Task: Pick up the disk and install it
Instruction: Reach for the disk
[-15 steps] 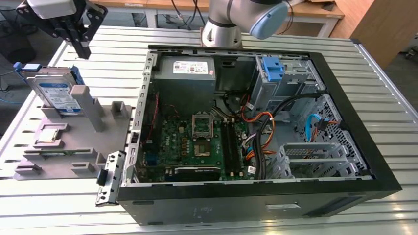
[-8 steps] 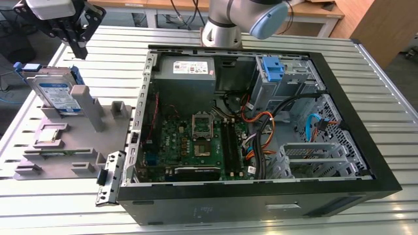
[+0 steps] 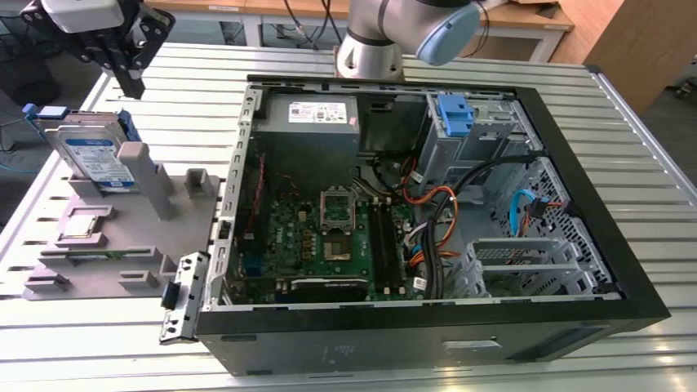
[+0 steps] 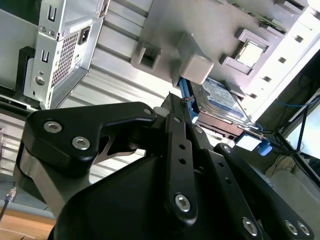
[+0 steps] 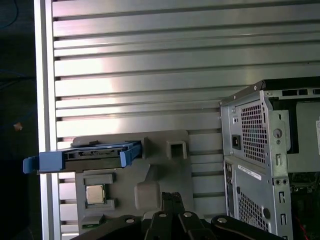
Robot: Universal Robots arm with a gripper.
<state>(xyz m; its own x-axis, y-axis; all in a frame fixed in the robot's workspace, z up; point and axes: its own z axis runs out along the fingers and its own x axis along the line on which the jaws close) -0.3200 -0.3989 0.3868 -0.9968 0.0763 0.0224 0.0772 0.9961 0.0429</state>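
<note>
The gripper (image 3: 130, 82) is hanging in the upper left of the exterior view, its fingers pressed together and holding nothing. The disk (image 3: 96, 151) is standing on its edge in a grey holder (image 3: 142, 237) just below it, at the exterior view's left of the open computer case (image 3: 381, 347) on the counter (image 3: 87, 359).

The table (image 3: 207, 90) is built from long aluminium slats with narrow grooves between them. Two things lie directly on it. An open black computer case (image 3: 414, 347) lies on its side with the inside facing up, and it covers most of the surface. To the exterior view's left of it sits a grey moulded fixture plate (image 3: 120, 245). A metal bracket (image 3: 181, 298) attached to the case juts out between the two, just beside the case's near corner.
</note>
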